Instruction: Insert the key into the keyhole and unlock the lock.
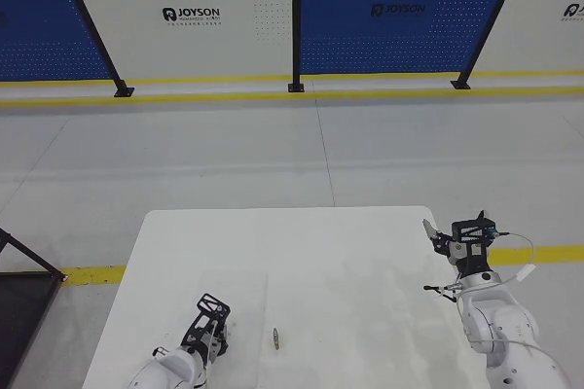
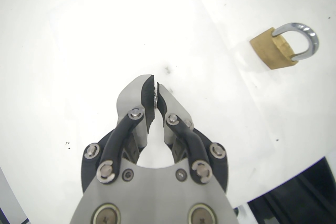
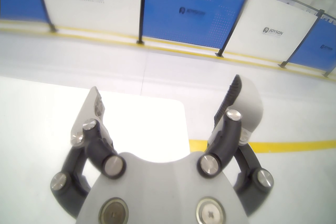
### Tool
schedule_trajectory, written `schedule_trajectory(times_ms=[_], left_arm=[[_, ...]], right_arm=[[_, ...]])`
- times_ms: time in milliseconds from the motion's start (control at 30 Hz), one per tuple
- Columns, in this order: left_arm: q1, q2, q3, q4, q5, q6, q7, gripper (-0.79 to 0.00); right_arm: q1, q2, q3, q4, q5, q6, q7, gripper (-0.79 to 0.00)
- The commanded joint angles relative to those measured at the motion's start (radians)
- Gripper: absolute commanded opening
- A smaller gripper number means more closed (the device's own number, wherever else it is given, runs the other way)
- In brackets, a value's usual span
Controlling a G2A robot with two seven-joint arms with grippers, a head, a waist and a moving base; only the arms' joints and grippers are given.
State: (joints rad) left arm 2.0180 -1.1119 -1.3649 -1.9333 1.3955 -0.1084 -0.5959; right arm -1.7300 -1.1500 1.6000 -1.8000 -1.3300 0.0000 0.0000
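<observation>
Fingers (image 2: 147,93) of the left gripper (image 2: 155,83) are pinched together on a thin sliver of metal, likely the key (image 2: 156,101), with just an edge visible between the pads; the brass padlock (image 2: 271,51) stands upright on the white table (image 2: 78,25), near that gripper but apart from it, its shackle (image 2: 308,38) seated in the body; which face carries the keyhole cannot be told. The right gripper (image 3: 165,84) hangs spread and empty by the table's right edge, well apart from the padlock. The key's blade direction is unclear, so it may miss the slot or twist in the pads; the padlock is unbraced and may slide away when pushed.
</observation>
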Motion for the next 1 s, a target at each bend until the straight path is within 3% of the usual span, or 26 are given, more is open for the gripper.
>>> schedule_trajectory(times_ms=[0,333,600,700,967], left_arm=[[-0.001,0.0,0.0,0.001,0.0,0.0,0.001,-0.782],[0.005,0.002,-0.015,-0.014,-0.019,-0.014,0.022,-0.785],[0.067,0.009,-0.1,-0.079,-0.133,-0.066,0.119,-0.785],[0.106,0.013,-0.15,-0.094,-0.208,-0.124,0.205,-0.785],[0.2,0.029,-0.283,-0.058,-0.373,-0.439,0.45,-0.785]], right_arm=[[0.0,0.0,0.0,0.0,0.0,0.0,0.0,0.0],[0.0,0.0,0.0,0.0,0.0,0.0,0.0,0.0],[0.0,0.0,0.0,0.0,0.0,0.0,0.0,0.0],[0.0,0.0,0.0,0.0,0.0,0.0,0.0,0.0],[0.0,0.0,0.0,0.0,0.0,0.0,0.0,0.0]])
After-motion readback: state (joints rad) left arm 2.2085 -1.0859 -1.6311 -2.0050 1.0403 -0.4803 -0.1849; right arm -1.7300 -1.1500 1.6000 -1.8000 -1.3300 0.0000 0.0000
